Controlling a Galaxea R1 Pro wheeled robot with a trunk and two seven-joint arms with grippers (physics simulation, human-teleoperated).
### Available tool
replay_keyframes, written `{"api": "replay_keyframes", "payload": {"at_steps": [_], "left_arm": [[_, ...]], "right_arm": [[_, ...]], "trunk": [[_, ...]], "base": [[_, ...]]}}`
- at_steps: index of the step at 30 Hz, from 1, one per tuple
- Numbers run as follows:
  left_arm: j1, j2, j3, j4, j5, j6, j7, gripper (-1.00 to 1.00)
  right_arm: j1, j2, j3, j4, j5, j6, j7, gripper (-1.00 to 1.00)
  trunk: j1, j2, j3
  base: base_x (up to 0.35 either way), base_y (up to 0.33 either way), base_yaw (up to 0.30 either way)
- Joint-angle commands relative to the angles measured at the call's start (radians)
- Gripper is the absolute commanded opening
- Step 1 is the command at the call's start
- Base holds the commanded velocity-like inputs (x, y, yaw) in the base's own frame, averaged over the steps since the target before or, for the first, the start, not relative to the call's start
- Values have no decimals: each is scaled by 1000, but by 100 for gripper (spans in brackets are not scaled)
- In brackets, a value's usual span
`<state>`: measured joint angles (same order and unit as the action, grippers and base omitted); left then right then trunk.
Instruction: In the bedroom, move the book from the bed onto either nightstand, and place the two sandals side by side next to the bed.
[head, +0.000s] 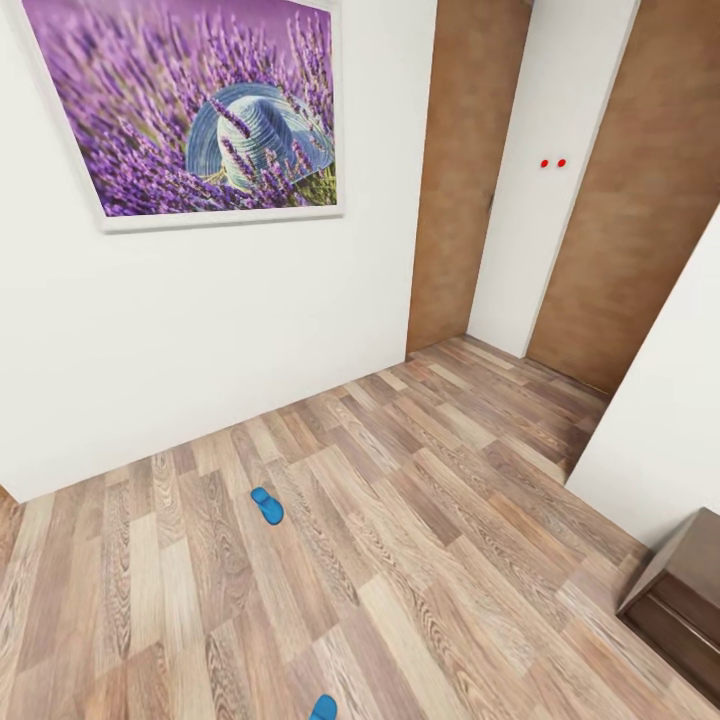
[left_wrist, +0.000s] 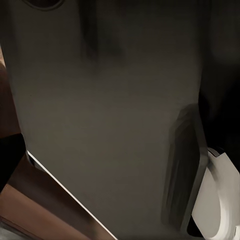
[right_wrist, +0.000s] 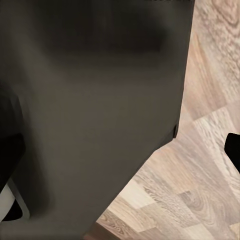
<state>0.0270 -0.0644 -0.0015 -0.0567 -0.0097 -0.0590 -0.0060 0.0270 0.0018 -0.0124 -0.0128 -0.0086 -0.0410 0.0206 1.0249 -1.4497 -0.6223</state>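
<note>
Two bright blue sandals lie apart on the wooden floor in the head view. One sandal (head: 267, 505) is left of centre, near the white wall. The other sandal (head: 323, 708) is cut off by the picture's lower edge. The book and the bed are out of view. A low dark brown cabinet (head: 685, 600) with a drawer front pokes in at the lower right; I cannot tell whether it is a nightstand. Both wrist views look at a dark grey panel of my own body (left_wrist: 100, 125) (right_wrist: 90, 110) from very close. Whether either gripper is open or shut cannot be read from them.
A white wall with a large lavender-and-hat picture (head: 200, 110) runs along the left. Brown wooden door panels (head: 465, 170) (head: 640, 200) stand in the far corner beside a white strip with two red dots (head: 552, 162). A white wall corner (head: 670, 430) juts in on the right.
</note>
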Motion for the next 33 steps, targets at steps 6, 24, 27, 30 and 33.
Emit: {"api": "replay_keyframes", "payload": {"at_steps": [6,24,27,30,33], "left_arm": [[1,0,0,-2,-1,-2,0,100],[1,0,0,-3,-1,-2,0,100],[1,0,0,-2,-2,-2,0,100],[1,0,0,-2,-2,-2,0,100],[1,0,0,-3,-2,-2,0,100]], "right_arm": [[1,1,-1,-1,-1,-2,2,100],[1,0,-1,-1,-1,-2,2,100],[1,0,-1,-1,-1,-2,2,100],[1,1,-1,-1,-1,-2,2,100],[1,1,-1,-1,-1,-2,2,100]], "trunk": [[0,0,0],[0,0,0],[0,0,0],[0,0,0],[0,0,0]], "base": [[61,58,0],[31,20,0],[26,16,0],[16,10,0],[8,5,-3]]}}
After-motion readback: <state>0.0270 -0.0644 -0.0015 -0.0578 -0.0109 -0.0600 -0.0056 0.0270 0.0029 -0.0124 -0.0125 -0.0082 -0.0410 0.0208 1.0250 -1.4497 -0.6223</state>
